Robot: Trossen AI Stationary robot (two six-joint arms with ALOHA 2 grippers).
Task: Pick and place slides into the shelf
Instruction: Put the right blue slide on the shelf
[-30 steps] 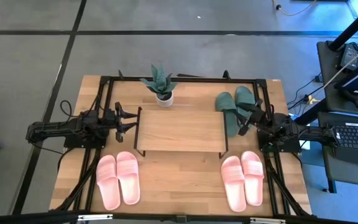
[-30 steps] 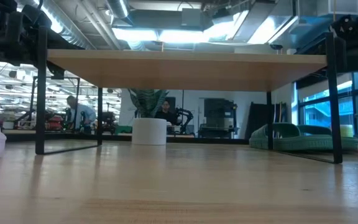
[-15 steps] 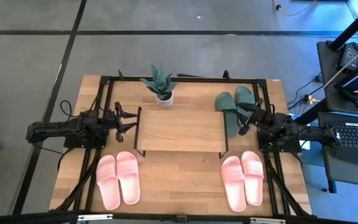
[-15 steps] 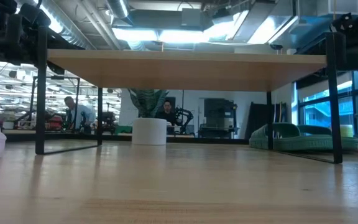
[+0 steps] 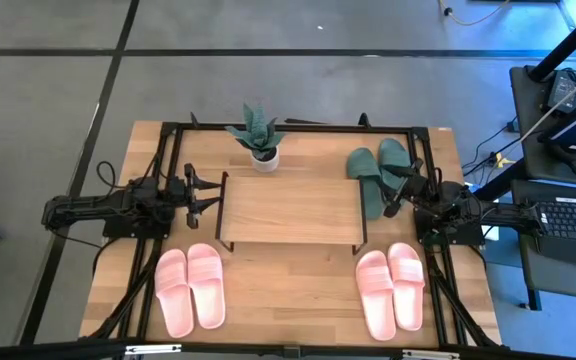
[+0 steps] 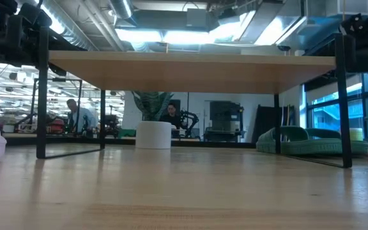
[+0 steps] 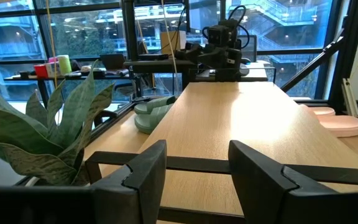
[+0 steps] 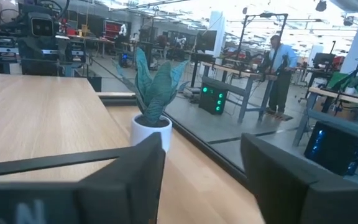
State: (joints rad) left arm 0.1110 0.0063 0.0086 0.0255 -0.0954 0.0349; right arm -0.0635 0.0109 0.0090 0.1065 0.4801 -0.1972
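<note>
The shelf (image 5: 290,210) stands mid-table on its thin black legs (image 6: 41,96), its light top board bare. The dark green slides (image 5: 376,168) lie soles down by its far right corner. One pink pair (image 5: 190,288) lies near left, the other pink pair (image 5: 390,288) near right. My left gripper (image 5: 208,193) is open at the shelf's left edge, at board height (image 7: 197,168). My right gripper (image 5: 400,192) is open at the shelf's right edge, above the green pair's right slide, and touches nothing (image 8: 201,168).
A potted plant (image 5: 258,138) in a white pot (image 6: 153,134) stands at the far edge, just behind the shelf's left half. Bare tabletop lies under the shelf (image 6: 184,185) and between the two pink pairs. People show in the room beyond the table.
</note>
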